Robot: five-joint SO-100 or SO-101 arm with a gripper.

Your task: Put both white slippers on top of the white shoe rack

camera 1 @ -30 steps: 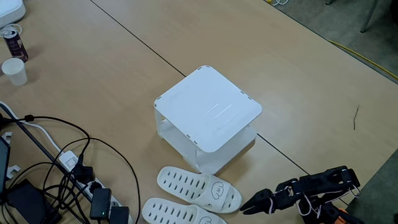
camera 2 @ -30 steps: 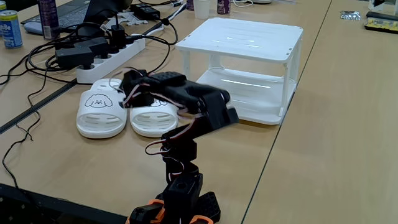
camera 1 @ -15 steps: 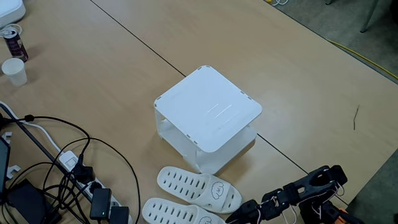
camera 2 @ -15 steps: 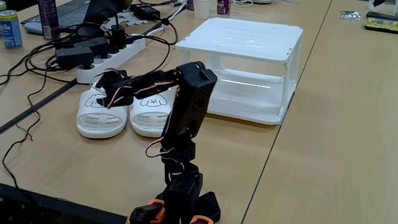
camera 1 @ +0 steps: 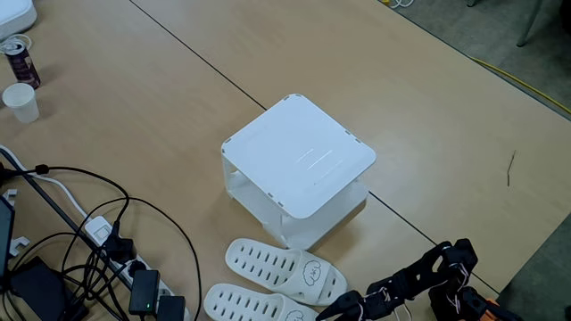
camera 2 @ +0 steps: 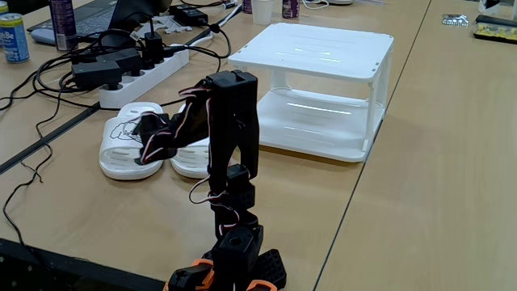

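Nearest the low fixed camera, the arm's base stands at 6 o'clock, its upper link upright and its forearm dropping toward 9 o'clock. The gripper (camera 2: 136,129) sits low over the left-hand slipper; dark against the cables, its jaws cannot be read as open or closed.

Two white slippers (camera 2: 132,145) lie side by side, soles down, on the table (camera 2: 420,202), just off the rack's near-left corner; in the high fixed view they lie at 6 o'clock (camera 1: 284,270), with the gripper (camera 1: 332,315) at their toe end. They look light, rubbery and slightly bendy, probably grippy rather than slick; the strap edge or a side rim seems the best hold.

Farther back stands one white shoe rack (camera 2: 317,51), its top bare. Beyond, at 10 o'clock, one power strip (camera 2: 141,77).
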